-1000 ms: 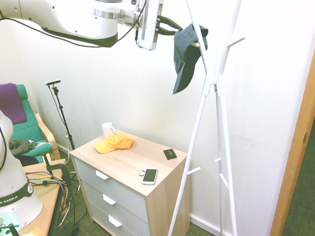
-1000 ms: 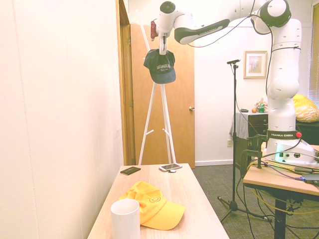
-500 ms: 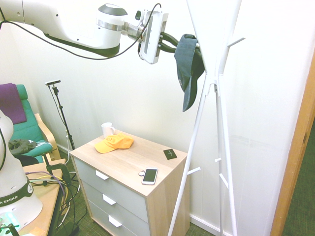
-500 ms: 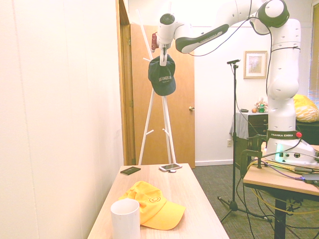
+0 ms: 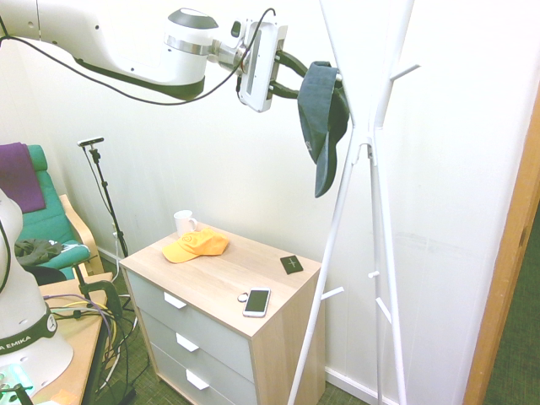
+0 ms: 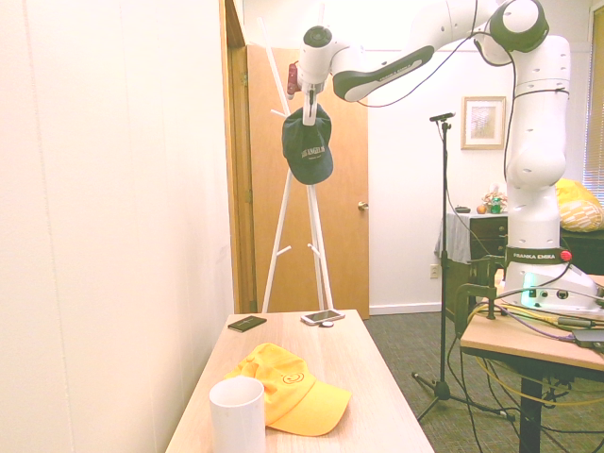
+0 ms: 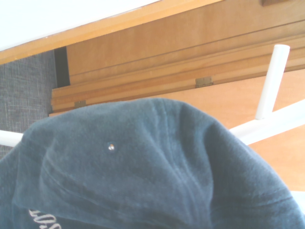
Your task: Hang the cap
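Both outer views show the claw (image 5: 297, 74) gripping the cap (image 5: 324, 118); only the second shows its lettering.

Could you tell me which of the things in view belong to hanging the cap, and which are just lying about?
Part of the job:
dark blue cap, held up at the rack
gripper, shut on the cap
white coat rack

Just lying about, all on the dresser:
orange-yellow cap
white mug
phone
small black card

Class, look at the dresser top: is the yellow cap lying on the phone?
No, the yellow cap lies beside the white mug, well apart from the phone.
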`<state>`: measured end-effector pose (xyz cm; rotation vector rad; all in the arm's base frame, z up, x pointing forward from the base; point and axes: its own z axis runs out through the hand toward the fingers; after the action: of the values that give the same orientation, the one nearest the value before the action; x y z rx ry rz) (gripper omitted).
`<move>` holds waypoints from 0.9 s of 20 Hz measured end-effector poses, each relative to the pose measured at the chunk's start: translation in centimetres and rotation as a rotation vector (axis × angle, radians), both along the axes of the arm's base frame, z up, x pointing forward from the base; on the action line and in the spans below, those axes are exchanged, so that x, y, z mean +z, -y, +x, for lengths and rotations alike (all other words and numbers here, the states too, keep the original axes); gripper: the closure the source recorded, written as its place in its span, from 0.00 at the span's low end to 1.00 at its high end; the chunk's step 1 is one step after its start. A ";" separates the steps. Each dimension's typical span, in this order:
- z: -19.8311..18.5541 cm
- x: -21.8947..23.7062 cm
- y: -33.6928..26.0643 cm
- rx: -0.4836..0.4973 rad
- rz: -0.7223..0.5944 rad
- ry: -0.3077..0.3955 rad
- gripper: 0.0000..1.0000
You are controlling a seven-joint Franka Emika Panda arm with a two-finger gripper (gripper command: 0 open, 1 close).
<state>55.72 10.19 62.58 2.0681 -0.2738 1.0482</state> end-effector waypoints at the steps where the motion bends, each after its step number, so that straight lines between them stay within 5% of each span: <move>1: 0.0 0.0 -0.2 0.003 0.000 0.001 0.00; 11: -0.3 0.2 -0.5 0.010 0.021 0.003 0.00; 18: -1.7 1.0 -2.0 0.005 0.223 -0.025 0.00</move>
<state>54.02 12.21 63.54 2.2799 -0.3879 1.0325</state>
